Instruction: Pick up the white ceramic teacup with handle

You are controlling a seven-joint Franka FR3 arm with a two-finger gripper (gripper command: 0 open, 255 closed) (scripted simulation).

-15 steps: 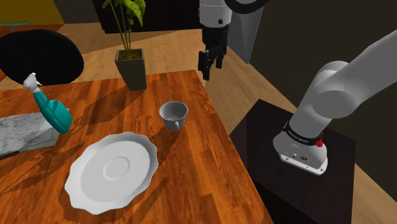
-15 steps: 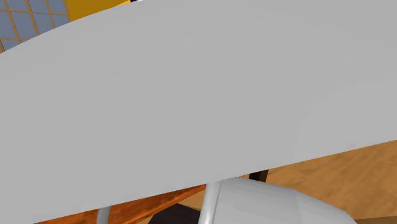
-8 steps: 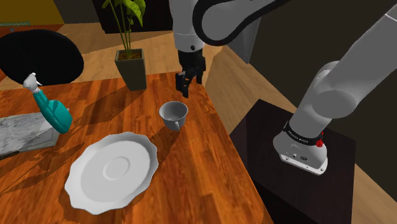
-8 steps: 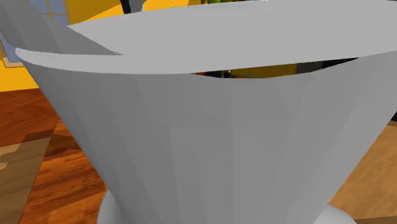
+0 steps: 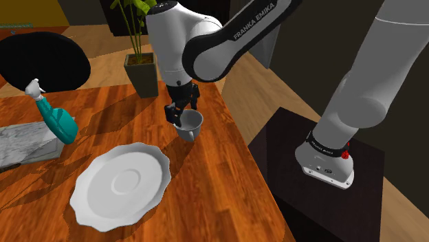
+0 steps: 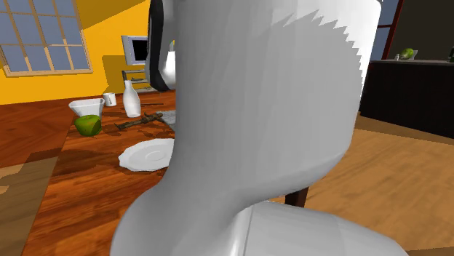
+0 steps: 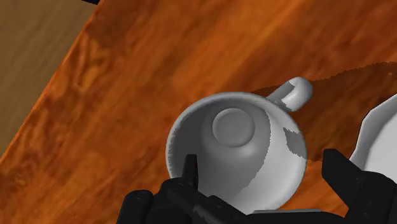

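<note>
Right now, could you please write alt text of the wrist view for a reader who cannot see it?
A white teacup, seen from above, stands upright on a reddish wooden table, below the open black gripper, whose fingers do not clasp it. Its handle sits near a white plate.

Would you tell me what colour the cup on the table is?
The cup is greyish white; the wrist view shows it best.

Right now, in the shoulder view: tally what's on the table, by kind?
Teacup: 1
Scalloped plate: 1
Teal spray bottle: 1
Potted plant: 1
Marbled grey block: 1
Total: 5
</note>
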